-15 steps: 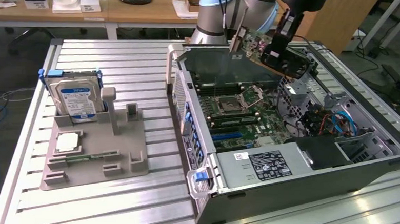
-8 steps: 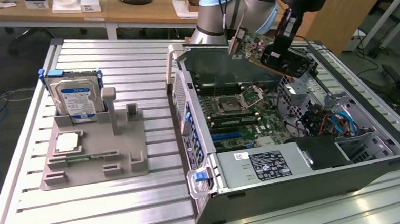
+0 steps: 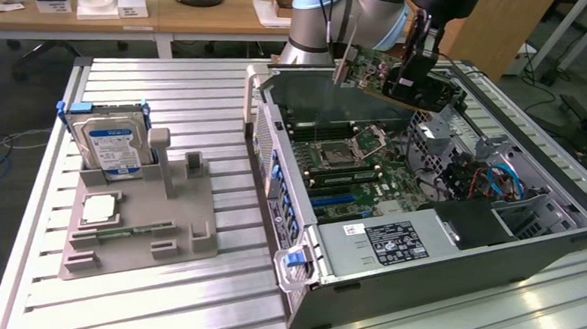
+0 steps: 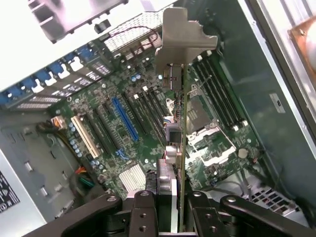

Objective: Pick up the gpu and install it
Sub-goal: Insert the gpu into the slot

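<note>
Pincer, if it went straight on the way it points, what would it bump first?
Most likely the motherboard inside the open computer case. The gpu clamped in the pincer sticks out ahead, so its metal end would touch first. Depth is unclear.

Arm (image 3: 377,14): silver-grey tubes, pale blue joint caps (image 3: 317,4); tool (image 4: 170,207): matte black linked bars, round pivot screws (image 4: 143,214) on each side.

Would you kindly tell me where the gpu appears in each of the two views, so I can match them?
Exterior view: the gpu hangs in the pincer above the far end of the open computer case.
Wrist view: the gpu is seen edge-on, reaching out from the pincer over the motherboard.
Shared landmark: the blue slot on the motherboard.
</note>
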Controlling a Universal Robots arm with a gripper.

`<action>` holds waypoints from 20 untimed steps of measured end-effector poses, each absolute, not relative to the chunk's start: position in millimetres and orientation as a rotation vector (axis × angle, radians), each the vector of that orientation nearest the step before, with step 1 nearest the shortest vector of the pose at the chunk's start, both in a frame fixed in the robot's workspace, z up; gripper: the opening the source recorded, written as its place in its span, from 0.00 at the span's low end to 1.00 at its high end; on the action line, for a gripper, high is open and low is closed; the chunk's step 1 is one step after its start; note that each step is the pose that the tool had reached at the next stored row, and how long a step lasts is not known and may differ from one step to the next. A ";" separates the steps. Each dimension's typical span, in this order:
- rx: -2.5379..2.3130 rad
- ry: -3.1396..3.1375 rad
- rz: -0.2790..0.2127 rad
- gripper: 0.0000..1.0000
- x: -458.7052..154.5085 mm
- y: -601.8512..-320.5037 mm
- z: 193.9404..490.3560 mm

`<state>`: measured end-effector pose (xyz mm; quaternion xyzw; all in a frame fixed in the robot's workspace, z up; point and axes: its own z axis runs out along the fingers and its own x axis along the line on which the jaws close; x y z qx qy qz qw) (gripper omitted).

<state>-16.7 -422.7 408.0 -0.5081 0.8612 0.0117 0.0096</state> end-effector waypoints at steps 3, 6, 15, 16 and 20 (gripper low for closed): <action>-1.648 2.647 0.033 0.28 -16.7 -422.7 406.9; -1.717 2.599 0.030 0.28 -16.8 -422.7 405.4; -1.883 2.456 0.008 0.28 -16.8 -423.0 401.7; -1.881 2.444 -0.005 0.28 -16.8 -423.1 401.7; -1.920 2.394 -0.020 0.28 -16.8 -423.2 398.3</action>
